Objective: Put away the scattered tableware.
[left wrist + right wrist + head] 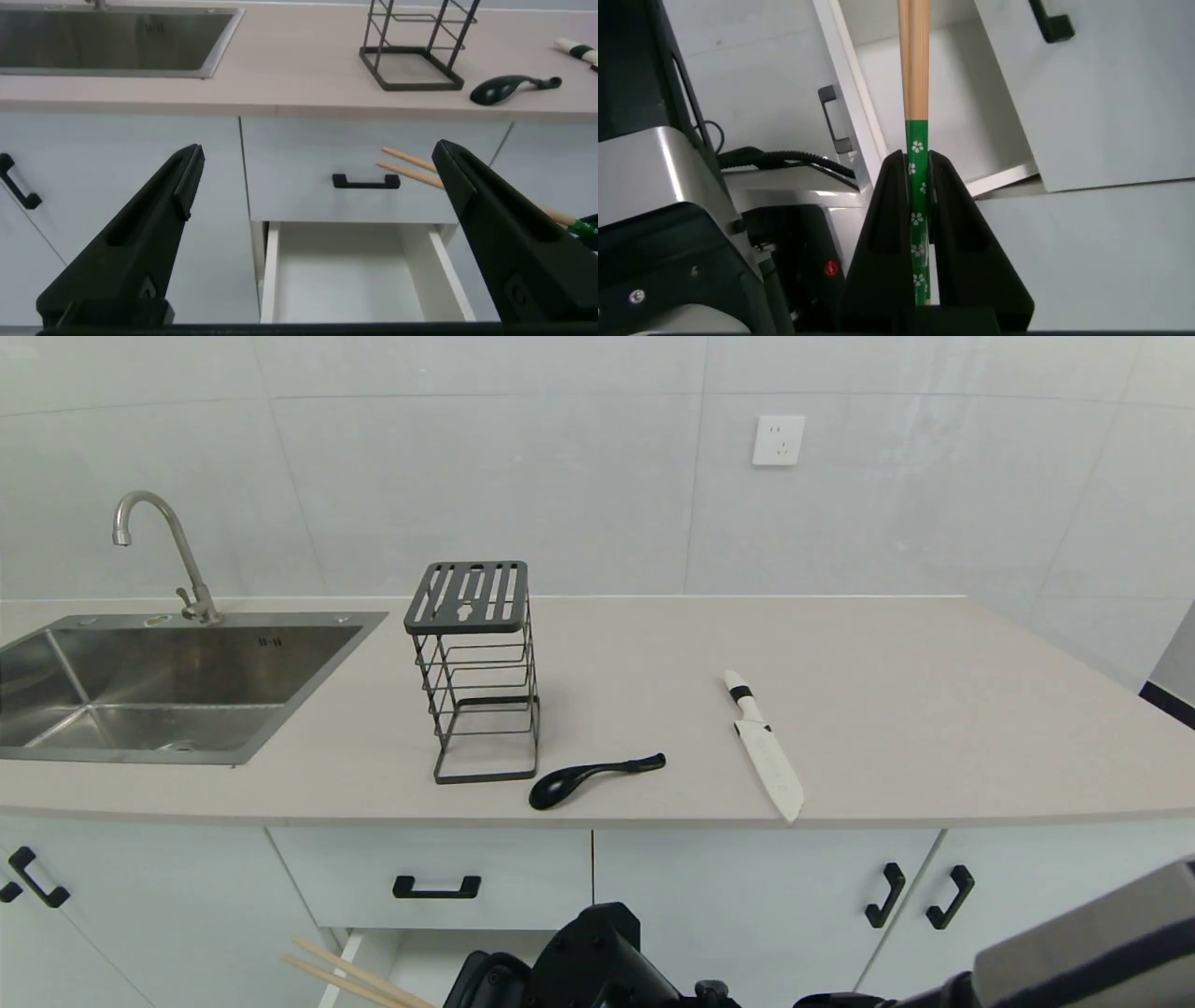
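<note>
our right hand (pixel 920 166) is clenched on a pair of chopsticks (pixel 915 84), gripping them at their green flowered end; the bare wooden tips point out over the drawer (pixel 346 266), which stands pulled open under the table (pixel 934 709), below the wire rack (pixel 478 672). our left hand (pixel 318 168) is released, its fingers (pixel 173 201) spread wide, and it faces that drawer. on the table, the black spoon (pixel 593 775) lies just beside the rack's base, on the side away from the sink (pixel 140 681). the white knife (pixel 766 747) lies farther from the rack on that same side, well apart from it, its blade toward the table's front edge.
</note>
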Motion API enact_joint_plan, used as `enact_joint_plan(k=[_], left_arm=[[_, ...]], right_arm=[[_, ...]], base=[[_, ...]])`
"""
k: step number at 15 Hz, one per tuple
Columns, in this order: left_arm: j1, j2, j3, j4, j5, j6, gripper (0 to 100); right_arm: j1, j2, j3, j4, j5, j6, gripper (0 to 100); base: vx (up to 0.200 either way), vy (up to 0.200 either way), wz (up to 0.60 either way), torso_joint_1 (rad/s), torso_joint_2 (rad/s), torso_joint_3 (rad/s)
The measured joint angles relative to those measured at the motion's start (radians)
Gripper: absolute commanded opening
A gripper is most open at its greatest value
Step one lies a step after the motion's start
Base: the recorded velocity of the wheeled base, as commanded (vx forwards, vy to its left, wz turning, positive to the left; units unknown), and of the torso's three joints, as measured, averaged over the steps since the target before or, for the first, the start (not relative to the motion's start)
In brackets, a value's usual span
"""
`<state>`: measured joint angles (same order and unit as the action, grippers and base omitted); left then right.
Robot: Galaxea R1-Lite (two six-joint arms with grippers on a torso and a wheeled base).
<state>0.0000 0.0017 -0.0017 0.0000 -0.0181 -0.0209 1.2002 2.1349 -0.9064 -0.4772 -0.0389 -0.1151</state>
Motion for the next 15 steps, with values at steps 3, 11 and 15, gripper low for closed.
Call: enact_joint_plan(k=[3, 11, 15], left_arm=[[0.000, 0.000, 0.000, 0.000, 0.000, 0.000, 100], [0.000, 0.000, 0.000, 0.000, 0.000, 0.000, 100], [0.000, 0.000, 0.000, 0.000, 0.000, 0.000, 100]], right_arm=[[0.000, 0.039, -0.026, 0.000, -0.008, -0.005, 0], [-0.051, 0.182, -0.137, 0.001, -0.018, -0.155, 0], [-0.095, 0.207, -0.163, 0.000, -0.035, -0.241, 0]], base=[[0.000, 0.000, 0.00, -0.191, 0.51, 0.318], [0.000, 0.000, 0.00, -0.142, 0.43, 0.289], [0.000, 0.000, 0.00, -0.013, 0.04, 0.029]])
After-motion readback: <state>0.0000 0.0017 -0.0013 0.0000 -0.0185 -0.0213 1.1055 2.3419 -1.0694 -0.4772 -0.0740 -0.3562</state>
